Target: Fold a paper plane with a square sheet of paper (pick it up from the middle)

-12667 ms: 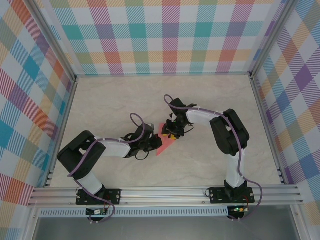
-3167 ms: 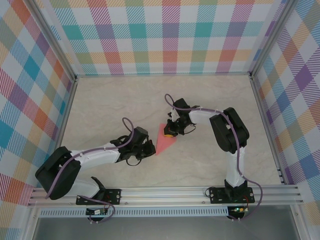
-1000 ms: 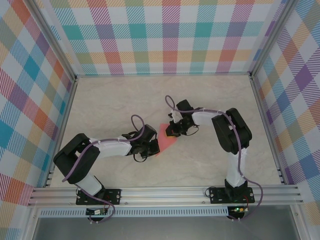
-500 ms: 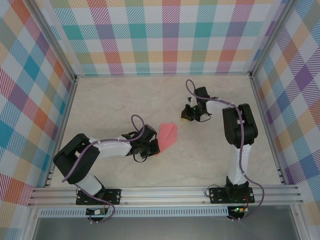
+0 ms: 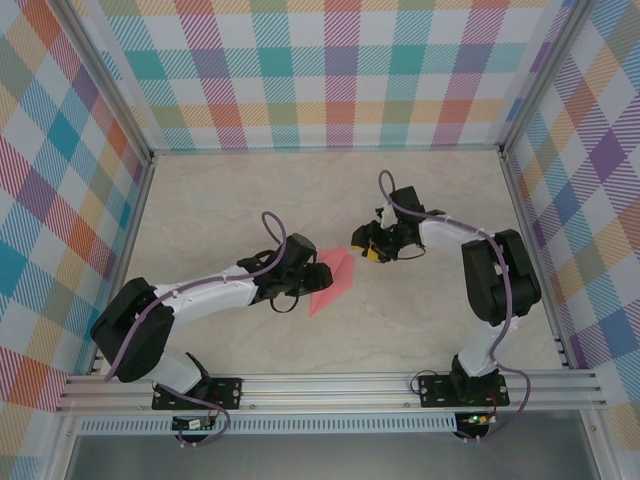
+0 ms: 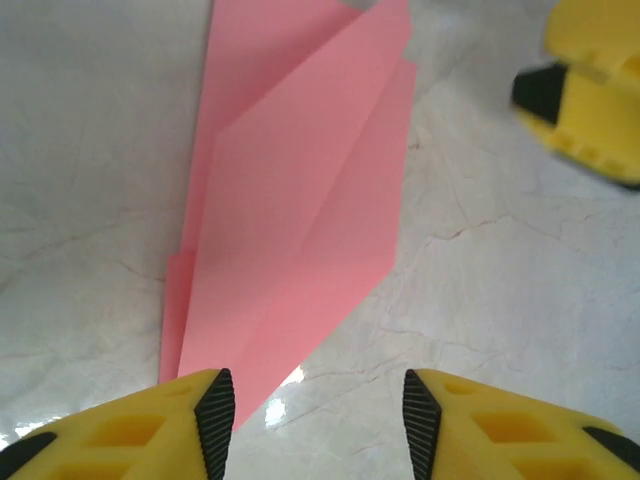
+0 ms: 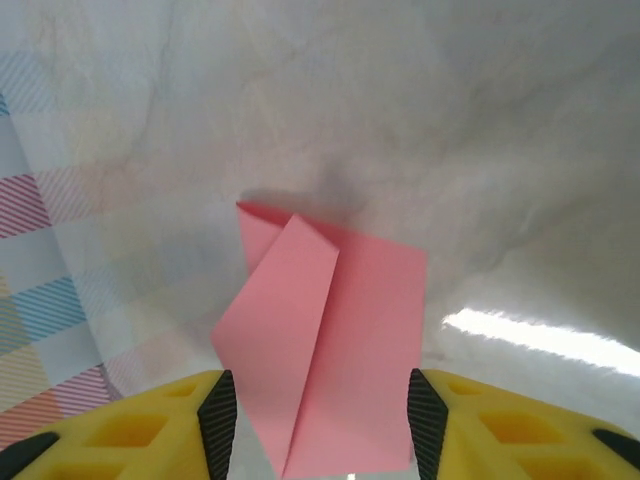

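Left tool [image 5: 322, 277], released, sits just beside the paper plane [image 5: 338, 282], whose length apparently runs toward the released right tool [image 5: 360, 243].

Open tabletop [image 5: 420, 330] lies on the right and near sides of the paper plane [image 5: 335, 282]. The left gripper [image 5: 322, 276] crowds its left edge; the right gripper [image 5: 360, 240] is to the right of its far end.

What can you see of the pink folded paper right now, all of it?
The paper plane is thin salmon-pink paper, plain, folded into a long narrow shape with overlapping flaps and a lengthwise crease. It lies on the marbled table. The left gripper stands open close on one side, the right gripper open on the other; neither clamps it.
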Robot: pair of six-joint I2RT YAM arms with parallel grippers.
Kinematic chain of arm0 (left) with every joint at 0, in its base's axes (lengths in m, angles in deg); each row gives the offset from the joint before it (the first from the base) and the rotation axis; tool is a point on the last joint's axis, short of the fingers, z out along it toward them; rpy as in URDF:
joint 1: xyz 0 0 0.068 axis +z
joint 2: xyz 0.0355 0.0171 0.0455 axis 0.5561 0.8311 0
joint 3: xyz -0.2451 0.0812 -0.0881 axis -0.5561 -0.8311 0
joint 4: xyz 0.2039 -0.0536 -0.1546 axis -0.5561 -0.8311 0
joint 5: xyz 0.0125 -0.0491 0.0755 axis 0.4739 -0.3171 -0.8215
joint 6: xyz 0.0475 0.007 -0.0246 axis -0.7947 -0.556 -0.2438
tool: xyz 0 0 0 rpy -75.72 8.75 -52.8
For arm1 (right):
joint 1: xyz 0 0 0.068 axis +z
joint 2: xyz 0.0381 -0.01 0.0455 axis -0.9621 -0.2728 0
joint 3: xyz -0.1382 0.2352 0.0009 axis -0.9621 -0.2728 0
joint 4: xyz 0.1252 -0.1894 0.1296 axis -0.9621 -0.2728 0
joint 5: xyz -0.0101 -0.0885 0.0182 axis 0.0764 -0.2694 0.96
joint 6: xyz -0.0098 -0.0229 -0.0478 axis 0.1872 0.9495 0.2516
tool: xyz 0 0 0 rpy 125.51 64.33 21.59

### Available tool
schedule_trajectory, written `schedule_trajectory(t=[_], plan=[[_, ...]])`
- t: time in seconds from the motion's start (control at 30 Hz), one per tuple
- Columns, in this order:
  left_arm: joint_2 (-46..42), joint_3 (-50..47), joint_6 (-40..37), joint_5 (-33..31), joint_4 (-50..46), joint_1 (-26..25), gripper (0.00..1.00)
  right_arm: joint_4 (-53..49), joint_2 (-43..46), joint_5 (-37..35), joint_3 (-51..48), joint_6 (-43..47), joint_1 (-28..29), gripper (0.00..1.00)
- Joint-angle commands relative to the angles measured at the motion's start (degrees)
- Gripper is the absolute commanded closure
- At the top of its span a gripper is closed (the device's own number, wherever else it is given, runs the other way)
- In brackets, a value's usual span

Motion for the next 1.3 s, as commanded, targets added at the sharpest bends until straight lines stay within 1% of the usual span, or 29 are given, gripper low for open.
schedule_trajectory(t=[0.0, 0.1, 0.2, 0.3, 0.37, 0.47, 0.57, 0.63, 0.67, 0.77, 0.8, 0.9, 1.1, 1.23, 1.27], plan=[[0.3, 0.3, 0.9, -3.9, -1.4, 0.2, 0.48, 3.6, -0.1, 4.3, -1.7, -5.2, 3.0, 0.48], [0.4, -0.7, 3.0, -5.1, -1.3, 0.9, 0.45, 4.9, -2.0, 4.2, -2.0, -6.7, 5.0, 0.48], [-0.5, -1.6, 4.4, -6.2, -1.4, 1.7, 0.40, 6.2, -3.7, 4.7, -2.0, -7.6, 6.1, 0.51], [-1.2, -2.1, 4.0, -6.6, -1.9, 2.2, 0.33, 4.4, -5.2, 4.5, -0.2, -7.0, 7.5, 0.55], [-1.3, -2.0, 4.0, -7.4, -3.3, 2.5, 0.29, 2.2, -6.1, 3.2, 1.1, -6.5, 8.3, 0.55], [-1.9, -2.3, 4.2, -8.3, -4.1, 2.9, 0.24, 2.5, -6.8, 2.9, 1.1, -6.9, 9.0, 0.55], [-3.0, -3.0, 4.5, -8.9, -4.1, 3.4, 0.16, 4.0, -7.1, 4.0, 1.0, -7.1, 9.7, 0.57], [-3.9, -3.5, 4.6, -9.4, -4.1, 3.6, 0.07, 4.4, -7.3, 4.4, 1.1, -7.1, 10.2, 0.59], [-4.4, -3.6, 4.9, -10.1, -4.7, 3.7, 0.00, 4.7, -7.4, 4.7, 1.2, -7.1, 10.4, 0.61], [-6.6, -4.4, 5.5, -11.8, -5.1, 4.1, 0.00, 6.4, -7.8, 6.0, 1.1, -7.8, 10.9, 0.65], [-7.4, -4.6, 5.6, -12.2, -6.9, 4.4, 0.00, 7.2, -7.8, 6.3, 0.9, -8.1, 11.0, 0.65], [-8.9, -5.1, 6.2, -12.5, -8.5, 5.4, 0.00, 9.4, -7.6, 6.6, 0.0, -9.0, 11.5, 0.67], [-9.2, -6.4, 7.0, -7.7, -7.4, 7.8, 0.00, 16.1, -7.2, 5.5, -3.4, -11.8, 12.3, 0.72], [-8.6, -7.2, 7.7, -3.7, -6.1, 9.2, 0.00, 17.4, -7.5, 3.9, -4.1, -12.0, 12.4, 0.76], [-8.5, -7.4, 7.9, -2.4, -3.9, 9.6, 0.00, 17.9, -7.4, 3.8, -4.2, -12.0, 12.4, 0.78]])
